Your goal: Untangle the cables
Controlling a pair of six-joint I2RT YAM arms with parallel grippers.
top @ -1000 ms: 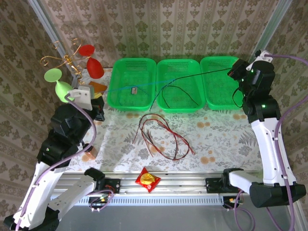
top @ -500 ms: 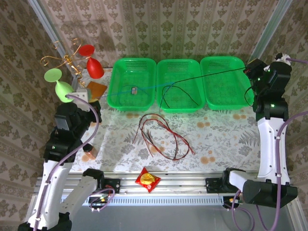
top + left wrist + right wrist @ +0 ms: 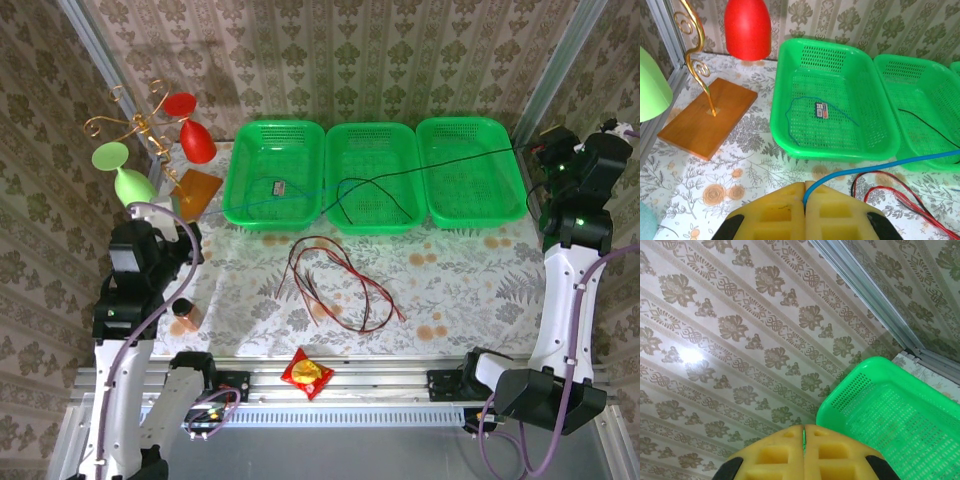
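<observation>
My left gripper (image 3: 805,186) is shut on a blue cable (image 3: 880,165), which leaves the yellow pads and runs right over the table. In the top view this gripper (image 3: 190,230) sits at the table's left, and the blue cable (image 3: 255,199) crosses the left green basket (image 3: 240,170). At the far right my right gripper (image 3: 545,150) is shut, with a taut black cable (image 3: 440,160) leading from it across the baskets. In the right wrist view its pads (image 3: 785,450) are pressed together. A loose bundle of red, black and brown cables (image 3: 330,285) lies on the cloth mid-table.
Three green baskets stand in a row at the back, the middle (image 3: 375,128) and right one (image 3: 470,122) included. A gold stand on a wooden base (image 3: 197,187) holds a red cup (image 3: 197,143) and a green cup (image 3: 130,185). A red snack packet (image 3: 307,374) lies at the front rail.
The right arm has swung right, off the right basket, drawing the black cable taut. The left arm has pulled back toward the near left with the blue cable.
</observation>
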